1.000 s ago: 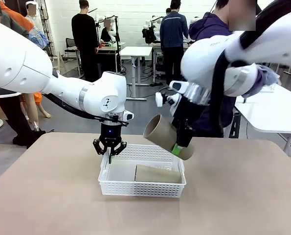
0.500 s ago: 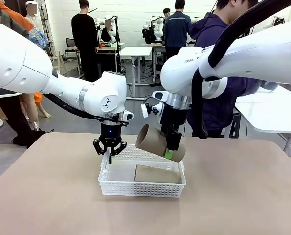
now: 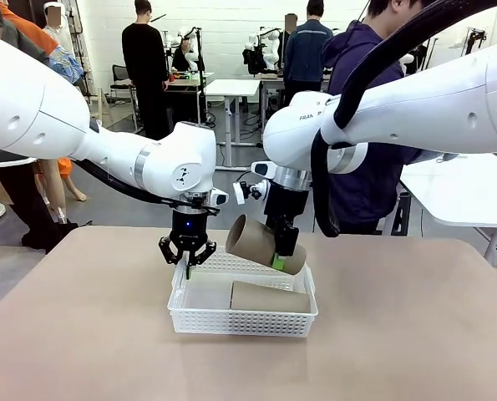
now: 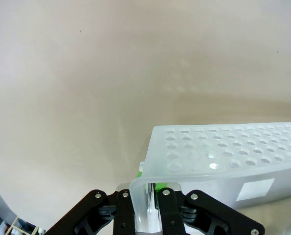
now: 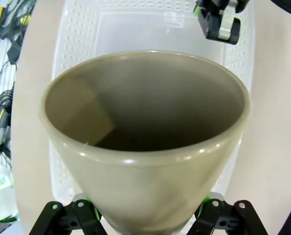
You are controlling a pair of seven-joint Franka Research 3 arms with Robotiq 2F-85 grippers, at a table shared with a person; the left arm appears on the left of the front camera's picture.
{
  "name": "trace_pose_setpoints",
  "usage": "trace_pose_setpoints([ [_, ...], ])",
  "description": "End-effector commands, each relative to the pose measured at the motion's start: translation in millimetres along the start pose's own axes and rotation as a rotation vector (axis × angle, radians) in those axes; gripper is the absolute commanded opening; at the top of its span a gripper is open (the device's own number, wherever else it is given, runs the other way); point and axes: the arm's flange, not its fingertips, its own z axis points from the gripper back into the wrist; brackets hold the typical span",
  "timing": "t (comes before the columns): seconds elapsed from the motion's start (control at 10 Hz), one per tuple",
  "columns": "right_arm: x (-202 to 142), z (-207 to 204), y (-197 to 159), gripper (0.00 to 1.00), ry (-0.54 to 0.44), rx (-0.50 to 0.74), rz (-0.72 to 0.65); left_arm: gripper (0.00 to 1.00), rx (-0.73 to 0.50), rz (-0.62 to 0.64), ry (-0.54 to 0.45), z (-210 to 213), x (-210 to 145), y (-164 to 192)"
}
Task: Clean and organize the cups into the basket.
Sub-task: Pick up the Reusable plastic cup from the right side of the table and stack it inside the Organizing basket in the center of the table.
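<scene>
Green-padded right gripper, clamped around a tan cup, has swung left and lower, so the tilted cup now hangs just above the basket at frame centre, ready for placing. A second tan cup lies inside. The arm slants in from upper right, while the left gripper pinches the basket's left rim.

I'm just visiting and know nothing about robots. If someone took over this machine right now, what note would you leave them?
Left pincer: shut on the basket rim, far-left corner.
Right pincer: grips a tilted tan cup above the basket.
Done: another tan cup lies on its side inside the basket.
To do: lower the held cup in beside it, probably, then release.
</scene>
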Motion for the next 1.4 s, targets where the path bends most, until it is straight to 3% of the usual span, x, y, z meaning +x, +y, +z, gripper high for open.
trace_pose_setpoints([
  [0.0,-3,-10,-11,0.81,0.006,-0.022,0.009,0.0,0.01,0.0,-0.001,-2,0,0],
  [1.1,-24,-46,-19,0.81,-0.05,0.031,0.032,0.0,0.01,0.0,-0.001,-2,0,0],
  [1.2,-23,-47,-20,0.98,-0.056,0.031,0.032,0.0,0.01,0.0,-0.001,-2,0,0],
  [1.3,-24,-47,-21,1.0,-0.059,0.03,0.029,0.0,0.01,0.0,-0.001,-2,0,0],
])
